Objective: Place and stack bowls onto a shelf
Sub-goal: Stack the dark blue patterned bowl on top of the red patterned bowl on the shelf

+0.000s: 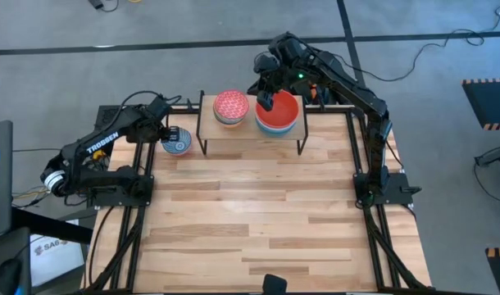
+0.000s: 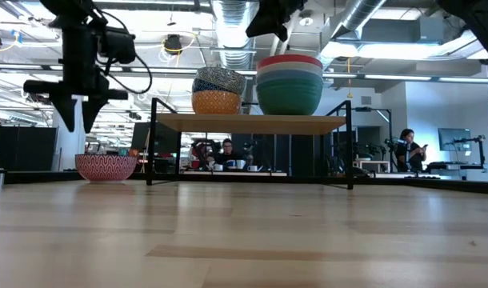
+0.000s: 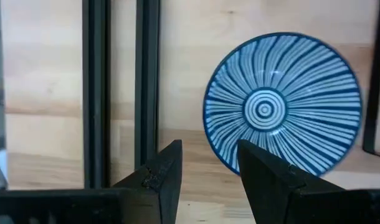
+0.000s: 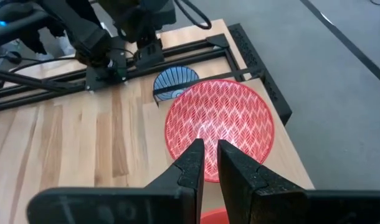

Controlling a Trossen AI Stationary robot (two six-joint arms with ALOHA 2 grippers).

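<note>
The shelf [image 1: 250, 146] stands at the table's far edge and carries two stacks of bowls. The left stack is topped by a pink patterned bowl [image 1: 231, 106], the right stack by a red bowl [image 1: 281, 116]. My right gripper [image 4: 209, 149] hovers above the right stack [image 2: 290, 84], clear of it, its fingers open by a narrow gap. A bowl with a blue-and-white striped inside [image 3: 282, 106] rests on its base on the table left of the shelf [image 2: 106, 166]. My left gripper [image 2: 78, 120] hangs open just above it, fingers pointing down.
Black frame rails [image 3: 93, 93] run along the table's left side beside the striped bowl. The shelf's thin black legs [image 2: 153, 144] stand right of that bowl. Bare wood [image 1: 250, 221] fills the table's near half. People [image 2: 408, 144] sit in the room beyond.
</note>
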